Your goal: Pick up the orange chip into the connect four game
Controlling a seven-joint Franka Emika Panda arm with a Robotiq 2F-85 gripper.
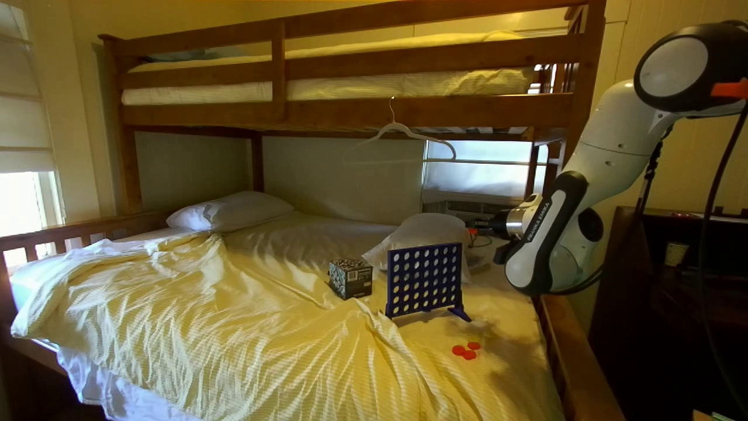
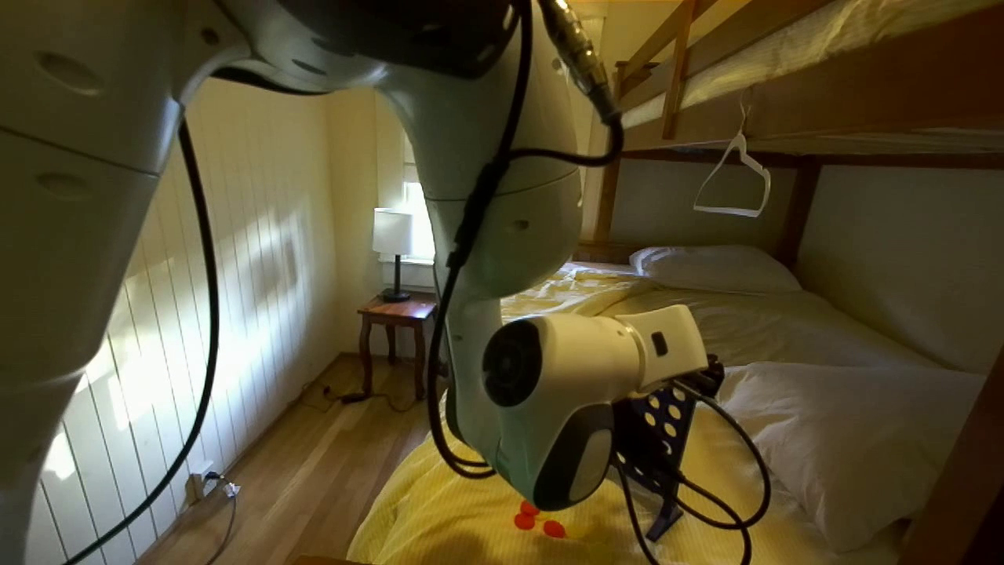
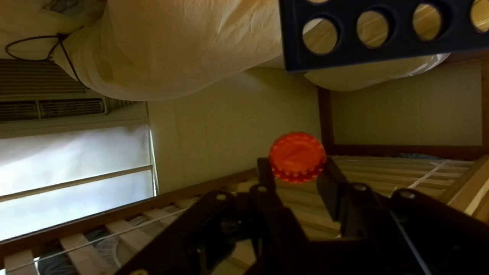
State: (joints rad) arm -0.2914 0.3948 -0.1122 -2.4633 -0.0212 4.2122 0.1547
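Observation:
My gripper [image 3: 298, 168] is shut on an orange chip [image 3: 298, 151], its two dark fingers pinching the round edge from either side. In an exterior view the gripper [image 1: 476, 228] points sideways, with the held chip [image 1: 472, 231] just past the right end of the connect four game [image 1: 421, 281] and a little above its top edge. That dark blue board stands upright on the bed. The wrist view, upside down, has a corner of the board [image 3: 347, 49] at upper right, apart from the chip. In an exterior view the arm hides the fingers and part of the board [image 2: 684, 420].
Three loose orange-red chips [image 1: 469, 355] lie on the yellow blanket in front of the board. A patterned dark cube [image 1: 350, 279] sits left of it, and a pillow [image 1: 432, 225] behind. The upper bunk [image 1: 350, 111] spans overhead, with a white hanger [image 1: 394, 126] hanging from it.

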